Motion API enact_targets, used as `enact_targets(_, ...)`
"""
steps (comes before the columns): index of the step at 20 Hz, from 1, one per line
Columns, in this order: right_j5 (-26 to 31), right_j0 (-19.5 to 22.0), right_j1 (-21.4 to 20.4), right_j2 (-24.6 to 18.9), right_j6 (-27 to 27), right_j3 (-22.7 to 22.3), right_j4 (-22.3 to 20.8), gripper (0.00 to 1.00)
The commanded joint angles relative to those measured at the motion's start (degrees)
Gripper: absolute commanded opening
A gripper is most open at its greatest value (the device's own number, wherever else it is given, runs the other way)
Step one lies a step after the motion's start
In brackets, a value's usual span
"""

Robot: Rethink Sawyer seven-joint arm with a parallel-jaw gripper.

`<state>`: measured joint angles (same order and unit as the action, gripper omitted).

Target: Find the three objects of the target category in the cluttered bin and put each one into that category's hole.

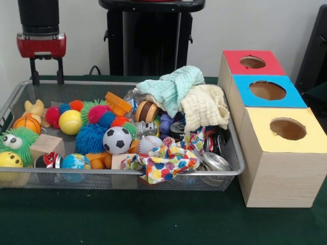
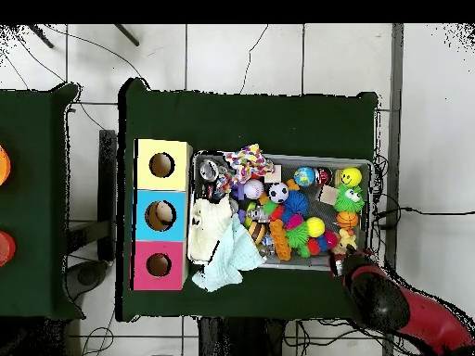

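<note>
We saw a silver wire-mesh bin (image 1: 232, 153) on a dark green surface (image 1: 153, 219). Inside it, the soccer ball (image 1: 117, 140) was white with black patches, and the baseball (image 1: 149, 143) at its 3 o'clock was white with red stitching. One cloth (image 1: 166, 162) was white with many-coloured dots; another cloth (image 1: 173, 86) was pale mint, and a third (image 1: 205, 106) cream. A plain yellow ball (image 1: 70, 122) lay by a blue spiky ball (image 1: 91, 138). The small basketball (image 1: 27, 124) was orange with black lines. The three wooden boxes had red (image 1: 253, 62), blue (image 1: 267, 91) and yellow (image 1: 287, 129) tops. The hand (image 1: 46, 77) was black under a red band.
</note>
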<state>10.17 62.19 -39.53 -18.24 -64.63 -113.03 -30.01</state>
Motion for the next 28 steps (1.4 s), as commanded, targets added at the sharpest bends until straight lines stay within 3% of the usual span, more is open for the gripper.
enact_targets(1,6.5,1.8,7.0,-5.1,4.4,10.3,-4.3,1.0)
enact_targets(28,5.7,1.4,13.3,-6.2,3.2,17.4,-10.0,1.0)
